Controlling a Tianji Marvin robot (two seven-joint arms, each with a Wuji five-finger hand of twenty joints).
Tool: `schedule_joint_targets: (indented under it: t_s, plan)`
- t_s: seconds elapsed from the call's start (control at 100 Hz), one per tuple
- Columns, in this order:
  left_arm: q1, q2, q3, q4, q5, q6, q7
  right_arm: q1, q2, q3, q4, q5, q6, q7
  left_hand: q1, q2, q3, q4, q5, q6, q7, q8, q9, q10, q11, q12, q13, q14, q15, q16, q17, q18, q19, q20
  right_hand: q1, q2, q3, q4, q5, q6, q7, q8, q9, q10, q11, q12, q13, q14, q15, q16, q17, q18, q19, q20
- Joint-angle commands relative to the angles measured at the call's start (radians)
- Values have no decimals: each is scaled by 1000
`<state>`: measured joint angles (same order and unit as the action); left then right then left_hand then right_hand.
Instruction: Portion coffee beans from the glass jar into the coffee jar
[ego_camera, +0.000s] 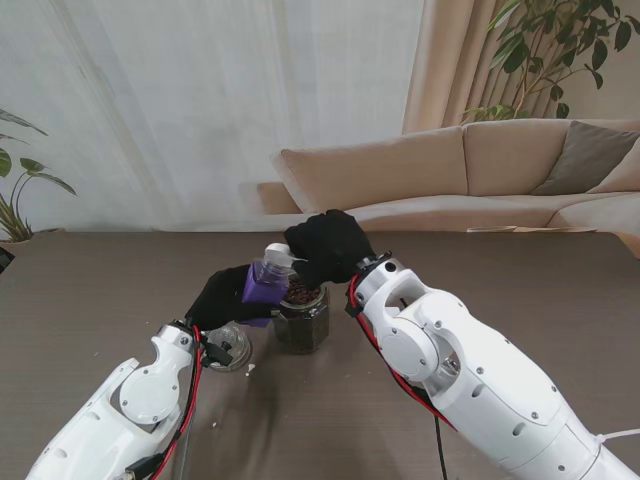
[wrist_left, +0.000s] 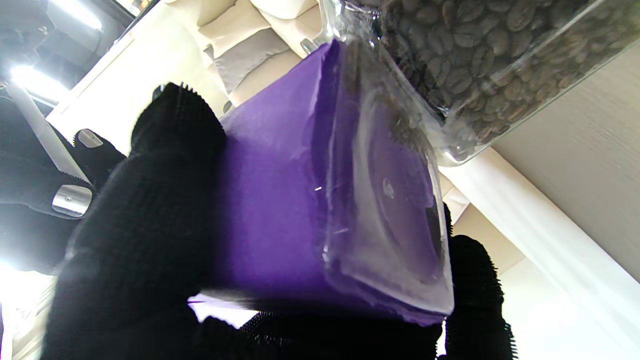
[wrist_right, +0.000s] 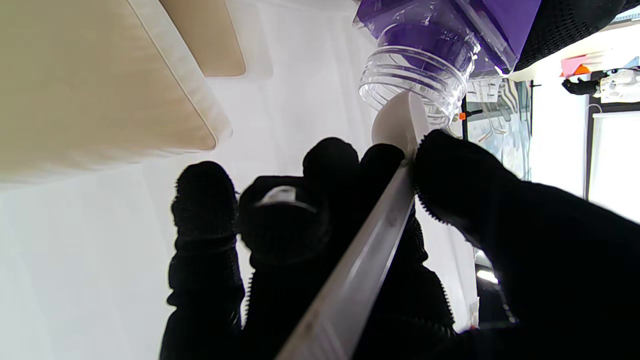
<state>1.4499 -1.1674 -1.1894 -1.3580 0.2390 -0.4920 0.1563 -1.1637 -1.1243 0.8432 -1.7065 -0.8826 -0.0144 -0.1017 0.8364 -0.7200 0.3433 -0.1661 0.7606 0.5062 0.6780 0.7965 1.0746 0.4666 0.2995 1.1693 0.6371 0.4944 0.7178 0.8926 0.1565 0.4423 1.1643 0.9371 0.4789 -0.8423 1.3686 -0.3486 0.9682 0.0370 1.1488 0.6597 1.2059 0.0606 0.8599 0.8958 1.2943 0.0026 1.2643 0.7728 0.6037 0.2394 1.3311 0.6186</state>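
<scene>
The glass jar (ego_camera: 302, 320), part full of coffee beans, stands open on the brown table (ego_camera: 90, 300); its beans show close up (wrist_left: 475, 60) in the left wrist view. My left hand (ego_camera: 222, 296) is shut on the purple-labelled clear coffee jar (ego_camera: 263, 284), holding it tilted above the glass jar's left side. The purple wrap and clear base (wrist_left: 320, 200) fill the left wrist view. My right hand (ego_camera: 328, 246) is shut on a white spoon (wrist_right: 400, 125). The spoon's bowl rests at the coffee jar's threaded mouth (wrist_right: 417, 82). I cannot make out beans on the spoon.
A round clear lid (ego_camera: 230, 348) lies on the table beside my left wrist, with a small white speck (ego_camera: 250, 370) near it. A beige sofa (ego_camera: 470, 170) runs behind the table's far edge. Plants stand at the far left (ego_camera: 15, 200) and far right (ego_camera: 545, 50).
</scene>
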Motion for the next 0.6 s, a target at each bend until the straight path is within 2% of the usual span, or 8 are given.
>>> schedule_joint_targets:
  t_s: [0.0,0.34,0.59]
  plan:
    - [-2,-8,1,-8,-1,1,-17,-8,-3,-2,-11,-3,6,14,176,237,425,43,142,-82,192,61,9,-55,1,8,-9,35,65,24,-32,-138,-12,-7,-9,-8,74,-14,-3,-29,21,15,39,16,12,16,28,-98,5,10,347,-7,-16,-1]
    - [30,-5,-22,-22,17,11,-12,-1,-14,14,-2,68,83,28,176,237,426,43,142,-80,191,60,8,-53,1,7,-10,36,65,25,-33,-137,-13,-8,-5,-12,76,-14,-6,-22,23,13,36,19,14,16,27,-93,4,9,345,0,-17,-1]
    - [62,0,-46,-49,37,18,-11,42,-18,-3,47,67,139,39,177,237,426,43,142,-78,191,60,8,-52,0,7,-11,37,65,25,-33,-137,-12,-8,-5,-10,74,-14,-5,-21,24,12,36,20,14,15,27,-92,6,10,345,1,-17,-1]
